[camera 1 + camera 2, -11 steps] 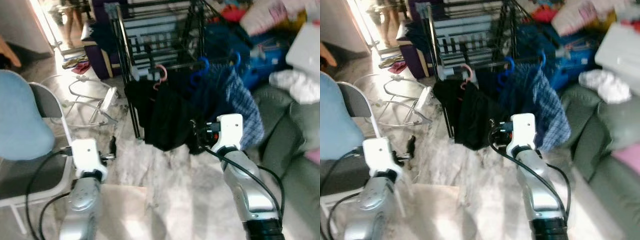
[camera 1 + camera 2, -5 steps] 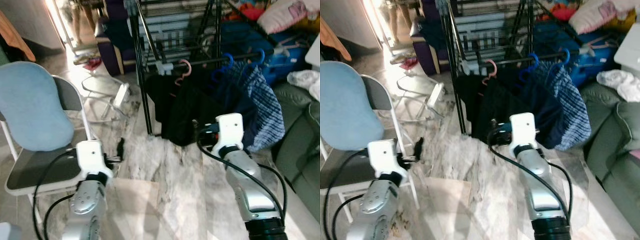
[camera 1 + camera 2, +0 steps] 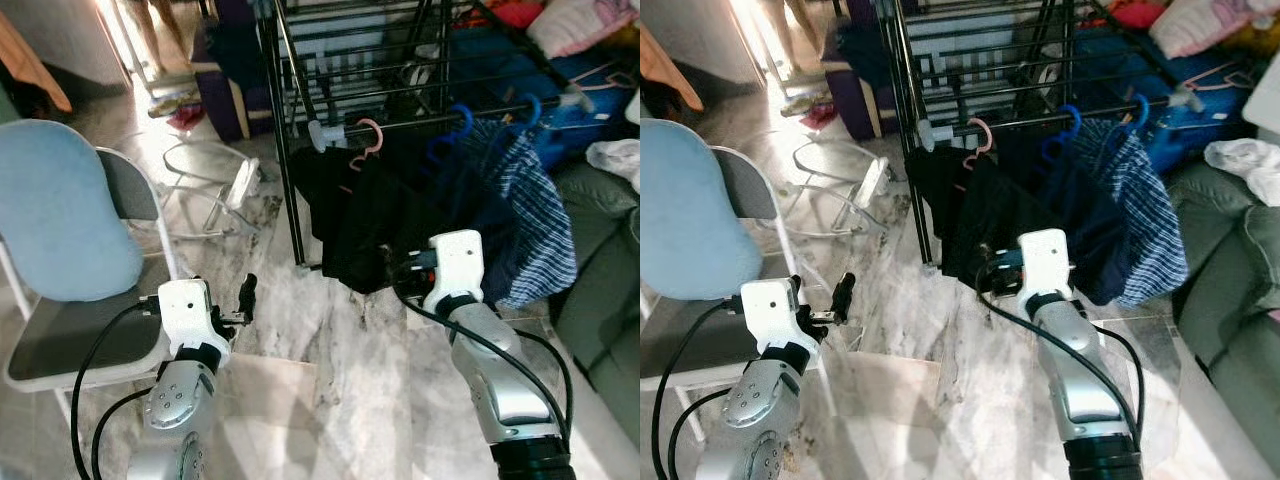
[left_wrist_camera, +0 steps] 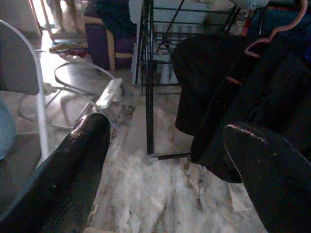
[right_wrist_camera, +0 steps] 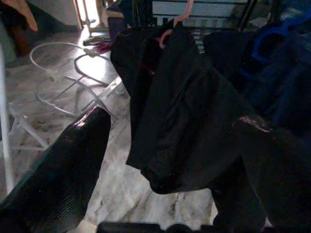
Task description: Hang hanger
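Black steel drying rack (image 3: 285, 130) is sitting dead ahead, using it as my reference. Pink hanger (image 3: 366, 140) is hooked on the rack's front rail near the left post, carrying a black garment (image 3: 345, 215) that is draping down toward the marble floor (image 3: 350, 350). Two blue hangers (image 3: 455, 120) are sitting further right on the same rail with a navy piece and a plaid shirt (image 3: 535, 215). So the hanger is looking already hung; I'm judging the task as done or nearly done, pending a check that the hook is seated fully over the rail, which I can't resolve from here. Right gripper (image 5: 170, 160) is hovering just in front of the black garment below the rail, fingers spread wide, holding nothing. Left gripper (image 4: 165, 165) is sitting low and to the left of the rack post, also spread wide and empty, pointing at the rack's foot. Handling call: plastic hanger is light and stiff but the hook is thin and could snap if twisted; the garment is soft and will be swinging, dragging the load off-centre. If I'm regrabbing, I'm taking it at the neck just under the hook, not the cloth. Blue-backed folding chair (image 3: 60, 220) is standing well left of the rack, white lamp-like wire frame (image 3: 200, 185) lying on the floor between them.
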Robot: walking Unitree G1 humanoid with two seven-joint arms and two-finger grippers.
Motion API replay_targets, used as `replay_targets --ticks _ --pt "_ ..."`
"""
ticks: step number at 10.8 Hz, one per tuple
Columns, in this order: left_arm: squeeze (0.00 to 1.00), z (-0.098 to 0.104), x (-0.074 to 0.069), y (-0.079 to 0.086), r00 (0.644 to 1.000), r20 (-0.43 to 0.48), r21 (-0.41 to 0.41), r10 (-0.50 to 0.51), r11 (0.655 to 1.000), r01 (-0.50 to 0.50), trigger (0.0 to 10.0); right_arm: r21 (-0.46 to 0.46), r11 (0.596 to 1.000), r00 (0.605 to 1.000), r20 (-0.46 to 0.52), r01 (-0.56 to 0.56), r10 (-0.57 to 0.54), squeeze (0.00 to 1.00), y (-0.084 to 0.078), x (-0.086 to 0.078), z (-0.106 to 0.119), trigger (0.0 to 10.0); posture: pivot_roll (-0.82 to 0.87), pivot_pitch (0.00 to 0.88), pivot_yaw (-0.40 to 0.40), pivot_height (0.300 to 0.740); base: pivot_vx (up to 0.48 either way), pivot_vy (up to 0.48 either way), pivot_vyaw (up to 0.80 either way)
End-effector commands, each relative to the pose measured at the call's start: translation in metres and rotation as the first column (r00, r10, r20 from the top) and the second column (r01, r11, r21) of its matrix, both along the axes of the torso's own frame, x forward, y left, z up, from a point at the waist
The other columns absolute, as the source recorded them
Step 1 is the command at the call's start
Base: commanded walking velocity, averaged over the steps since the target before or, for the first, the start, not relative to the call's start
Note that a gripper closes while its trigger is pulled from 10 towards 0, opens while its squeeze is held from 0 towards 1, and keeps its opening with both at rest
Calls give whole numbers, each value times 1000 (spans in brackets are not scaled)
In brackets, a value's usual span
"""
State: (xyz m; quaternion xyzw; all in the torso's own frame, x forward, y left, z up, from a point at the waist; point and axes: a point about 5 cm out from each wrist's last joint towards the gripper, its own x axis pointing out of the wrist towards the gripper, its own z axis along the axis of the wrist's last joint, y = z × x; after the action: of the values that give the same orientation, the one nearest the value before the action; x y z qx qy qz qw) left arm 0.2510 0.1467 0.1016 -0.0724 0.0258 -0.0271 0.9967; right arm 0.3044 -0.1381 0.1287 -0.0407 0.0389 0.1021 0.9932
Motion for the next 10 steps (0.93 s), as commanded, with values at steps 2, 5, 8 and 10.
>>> replay_targets --ticks 2,5,8,10 --pt "0 2 -1 1 1000 12 -1 -1 1000 1 10000 -15 1000 1000 -1 -26 26 0 5 0 1 10000 -92 49 69 740 352 0 0" --pt "0 3 -1 0 1000 16 -4 -4 1000 4 10000 -58 998 999 24 -28 30 0 7 -1 0 10000 -92 49 69 740 370 0 0" --pt "0 3 -1 0 1000 16 -4 -4 1000 5 10000 -62 998 999 27 -28 30 0 7 -1 0 10000 -92 49 69 740 375 0 0" --pt "0 3 -1 0 1000 16 -3 -4 1000 4 10000 -61 998 999 28 -28 30 0 7 -1 0 10000 -92 49 69 740 375 0 0"
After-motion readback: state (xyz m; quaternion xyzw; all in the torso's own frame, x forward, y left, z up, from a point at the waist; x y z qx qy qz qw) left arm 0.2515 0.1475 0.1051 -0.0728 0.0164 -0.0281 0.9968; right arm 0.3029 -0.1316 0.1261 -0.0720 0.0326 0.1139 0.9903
